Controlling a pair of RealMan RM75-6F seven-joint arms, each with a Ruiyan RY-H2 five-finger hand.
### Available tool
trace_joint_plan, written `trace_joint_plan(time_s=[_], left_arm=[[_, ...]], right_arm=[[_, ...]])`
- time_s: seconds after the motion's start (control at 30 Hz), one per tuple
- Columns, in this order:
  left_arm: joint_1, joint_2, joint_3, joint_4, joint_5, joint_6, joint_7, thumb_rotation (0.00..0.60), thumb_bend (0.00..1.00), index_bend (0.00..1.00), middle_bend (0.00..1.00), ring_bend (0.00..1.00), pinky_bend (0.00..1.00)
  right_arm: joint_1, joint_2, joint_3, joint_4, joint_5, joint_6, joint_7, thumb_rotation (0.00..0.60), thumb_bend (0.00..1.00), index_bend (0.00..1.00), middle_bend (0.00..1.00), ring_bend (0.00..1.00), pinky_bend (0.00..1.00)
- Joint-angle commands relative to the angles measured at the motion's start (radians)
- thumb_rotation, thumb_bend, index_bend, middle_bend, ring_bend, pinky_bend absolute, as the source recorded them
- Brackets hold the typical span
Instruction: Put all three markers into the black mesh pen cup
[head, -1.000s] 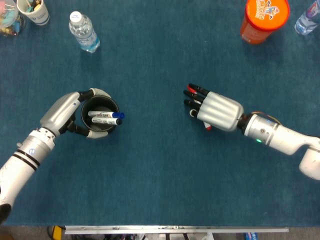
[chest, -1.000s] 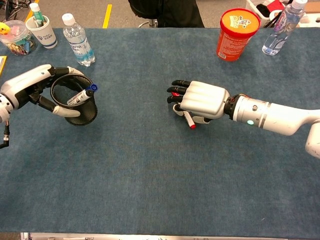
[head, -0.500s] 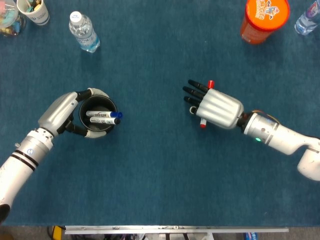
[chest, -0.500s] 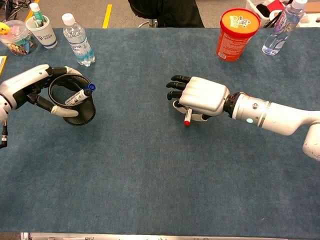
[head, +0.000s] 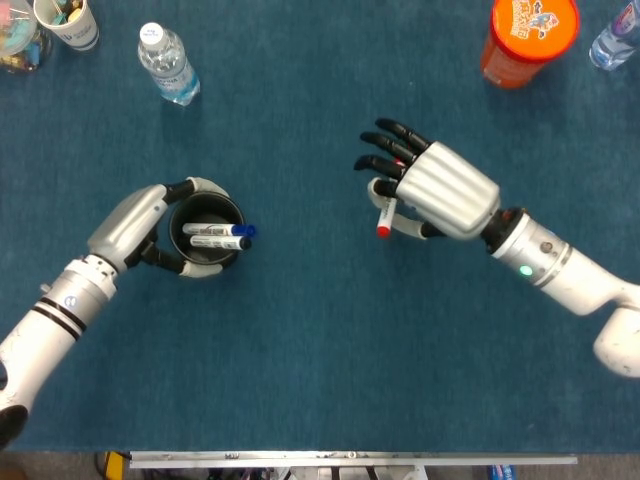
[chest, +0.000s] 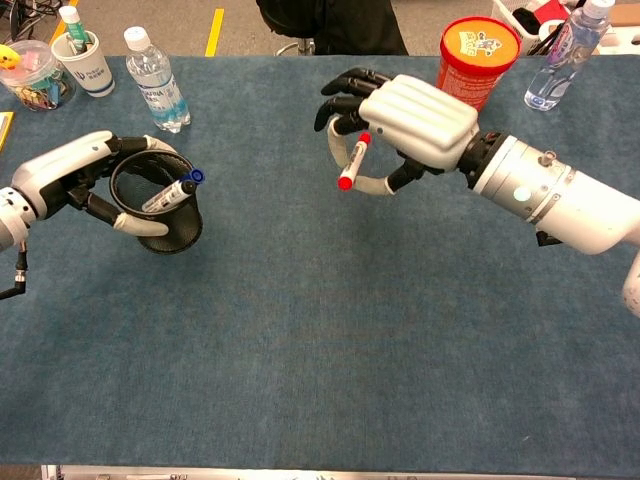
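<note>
two markers in cup, third held above the desk

left robot hand (head: 150, 225) grips the black mesh pen cup (head: 205, 234) around its rim on the blue desk (head: 320, 350); two markers (head: 216, 235) lie inside it (one blue-capped, poking past the rim); right robot hand (chest: 400, 125) pinches the red-capped marker (chest: 353, 165), tilted with cap down, raised off the desk and well apart from the cup; an orange canister (chest: 475, 65) stands behind the right robot hand.

Your table (chest: 330, 350) was covered in blue felt; beyond its far edge you saw grey floor (chest: 240, 25) with a yellow line (chest: 214, 30) and a dark chair base (chest: 330, 25).
</note>
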Motion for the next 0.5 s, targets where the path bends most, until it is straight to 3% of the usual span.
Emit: trace_joint_plan(time_s=[0.03,0.27,0.5], left_arm=[[-0.006,-0.01,0.0,-0.002,-0.002,-0.009,0.007,0.6,0.11,0.3,0.34,0.33,0.23],[-0.028,-0.051,-0.009,-0.003,-0.007,-0.035,0.027,0.6,0.11,0.3,0.34,0.33,0.23],[-0.058,-0.096,-0.035,0.01,-0.025,-0.058,0.039,0.6,0.11,0.3,0.34,0.33,0.23]], right_arm=[[-0.014,0.089,0.081,-0.197,0.115,-0.015,0.085,0.6,0.3,0.64,0.31,0.12,0.09],[-0.022,0.135,0.159,-0.406,0.262,-0.077,0.217,0.6,0.3,0.64,0.31,0.12,0.09],[-0.005,0.139,0.204,-0.526,0.349,-0.154,0.303,0.6,0.3,0.64,0.31,0.12,0.09]])
